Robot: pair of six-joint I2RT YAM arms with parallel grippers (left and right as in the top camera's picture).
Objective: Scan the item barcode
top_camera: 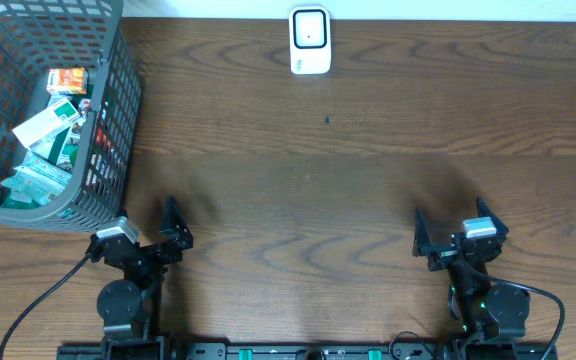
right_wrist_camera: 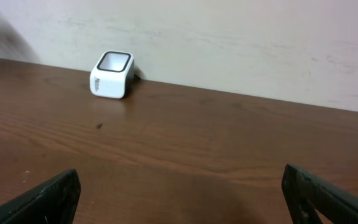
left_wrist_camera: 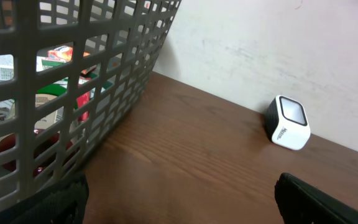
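**Wide open, nothing held**

Parked at the near edge with left end effector (top_camera: 143,226) and right end effector (top_camera: 456,226) both spread wide, empty. Piled in the grey basket (top_camera: 118,130), far left: boxed items (top_camera: 50,125). Far centre on the surface (top_camera: 318,200): white scanner (top_camera: 309,40).

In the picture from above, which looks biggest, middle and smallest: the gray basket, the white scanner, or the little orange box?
1. gray basket, by far the biggest
2. white scanner
3. orange box inside the basket, the smallest
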